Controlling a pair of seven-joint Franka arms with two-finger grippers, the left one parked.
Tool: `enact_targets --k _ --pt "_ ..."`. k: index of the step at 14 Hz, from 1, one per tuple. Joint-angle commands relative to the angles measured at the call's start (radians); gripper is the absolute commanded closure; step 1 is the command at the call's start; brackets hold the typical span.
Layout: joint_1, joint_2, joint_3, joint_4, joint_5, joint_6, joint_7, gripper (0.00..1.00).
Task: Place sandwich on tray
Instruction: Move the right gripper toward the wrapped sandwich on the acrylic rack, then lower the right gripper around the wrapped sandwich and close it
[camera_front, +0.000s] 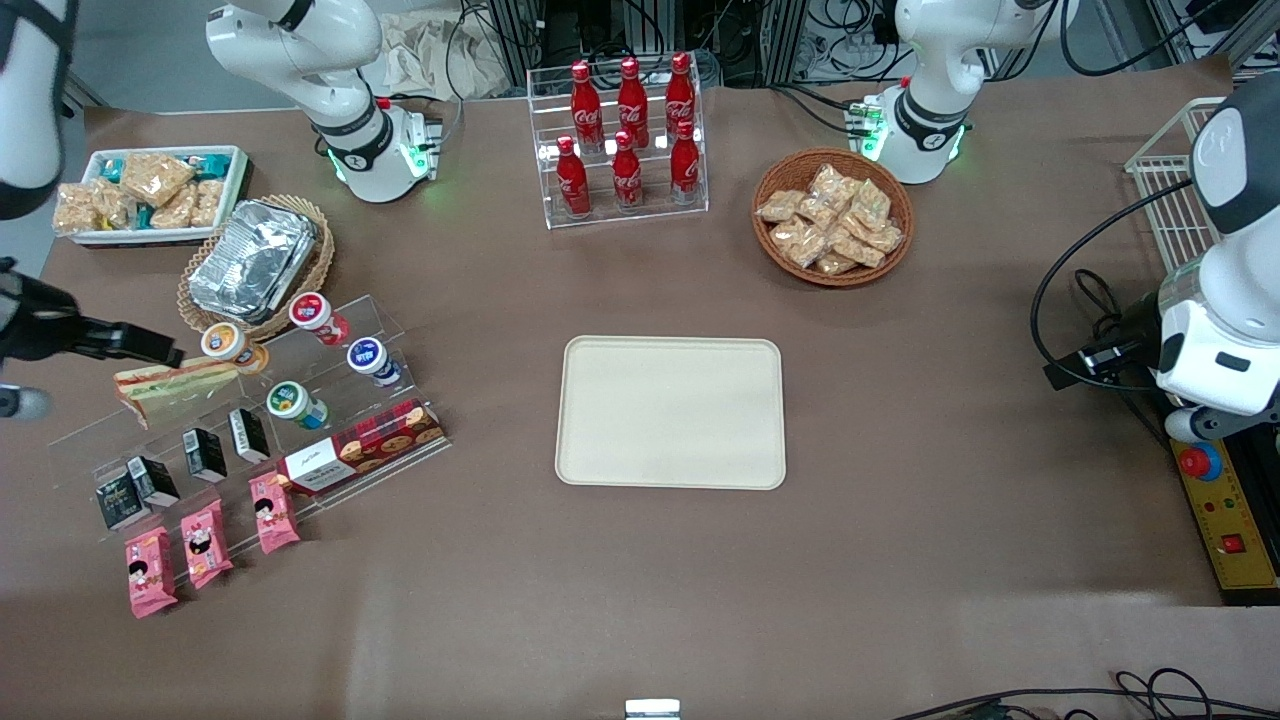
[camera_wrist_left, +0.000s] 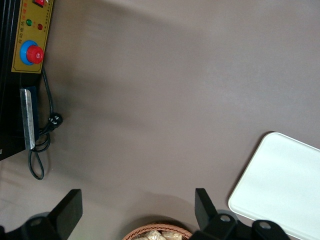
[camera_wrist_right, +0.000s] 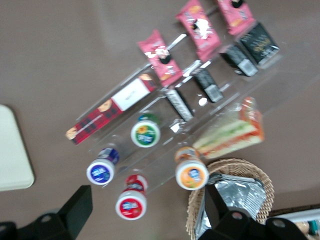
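Note:
The sandwich (camera_front: 175, 388), a clear-wrapped wedge with red, orange and green stripes, lies on the top step of a clear acrylic stand at the working arm's end of the table. It also shows in the right wrist view (camera_wrist_right: 230, 132). The cream-beige tray (camera_front: 670, 410) lies bare at the table's middle; a corner of it shows in the right wrist view (camera_wrist_right: 12, 150) and in the left wrist view (camera_wrist_left: 285, 185). My right gripper (camera_front: 140, 345) (camera_wrist_right: 147, 210) hovers open and empty above the stand, apart from the sandwich.
The stand also holds small lidded cups (camera_front: 290, 403), black cartons (camera_front: 205, 452), a cookie box (camera_front: 360, 450) and pink snack packets (camera_front: 205, 543). A wicker basket with foil (camera_front: 255, 262) is beside the sandwich. A cola bottle rack (camera_front: 625, 135), a snack basket (camera_front: 833, 215) and a white snack tray (camera_front: 150, 195) stand farther from the camera.

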Motion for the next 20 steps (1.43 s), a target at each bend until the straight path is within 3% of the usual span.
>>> enact_targets --k 1,5,9,15,20 --pt "-0.004 0.007 -0.016 0.005 -0.013 -0.019 0.013 0.0" --pt "-0.062 0.027 -0.03 -0.002 0.003 -0.005 0.032 0.0" --pt "-0.066 0.021 -0.034 -0.054 0.0 0.043 0.246 0.0" --pt "-0.145 0.043 -0.048 -0.133 -0.003 0.096 0.261 0.0" --pt "-0.148 0.044 -0.066 -0.223 -0.003 0.2 0.368 0.0"
